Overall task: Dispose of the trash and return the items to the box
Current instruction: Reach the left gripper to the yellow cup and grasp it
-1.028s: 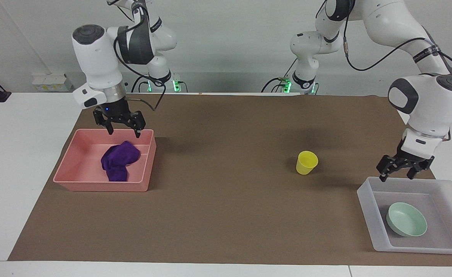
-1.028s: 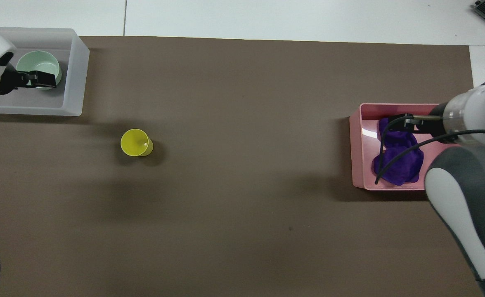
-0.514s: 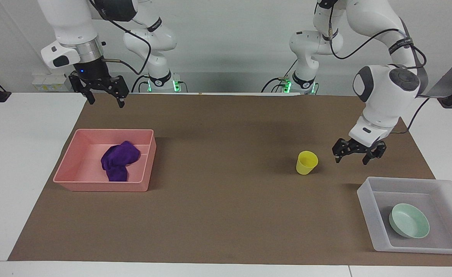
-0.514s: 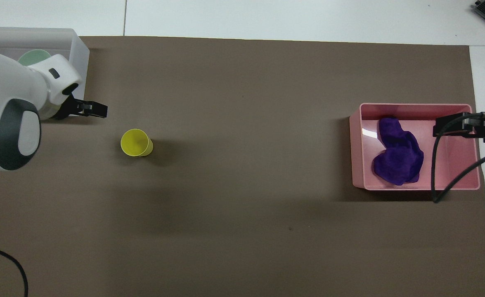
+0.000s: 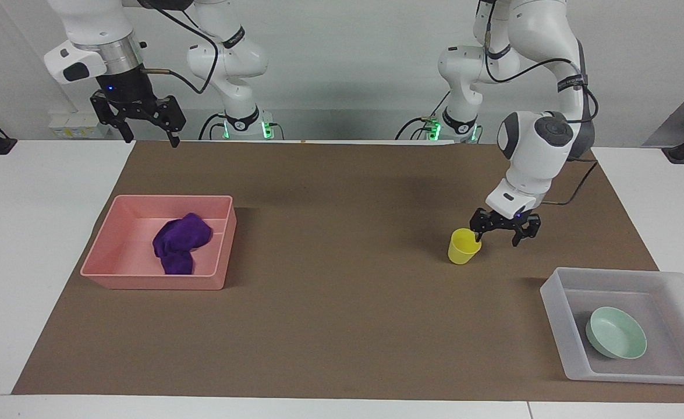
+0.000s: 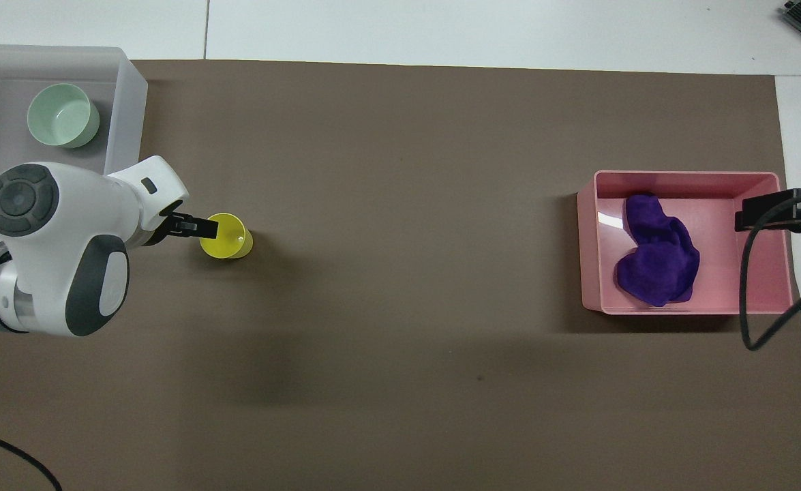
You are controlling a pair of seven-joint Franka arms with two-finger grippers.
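The yellow cup (image 5: pixel 464 246) stands upright on the brown mat, also in the overhead view (image 6: pixel 223 236). My left gripper (image 5: pixel 498 234) is open and low, beside the cup toward the left arm's end, with one fingertip at the cup's rim; it also shows in the overhead view (image 6: pixel 190 225). The mint-green bowl (image 5: pixel 616 340) lies in the translucent box (image 5: pixel 554 314), also seen from overhead, bowl (image 6: pixel 63 115) and box (image 6: pixel 126 102). The purple cloth (image 5: pixel 181 241) lies in the pink bin (image 5: pixel 152 281). My right gripper (image 5: pixel 149 137) is open, empty and raised high over the pink bin.
The brown mat (image 5: pixel 342 326) covers most of the white table. The pink bin (image 6: pixel 686 176) with the cloth (image 6: pixel 658 259) sits at the right arm's end, the box at the left arm's end. The right gripper's (image 6: pixel 765 211) cable hangs over the bin.
My left gripper moved from over the box to the cup and came down beside it. My right gripper rose higher over the pink bin. The bowl shifted slightly.
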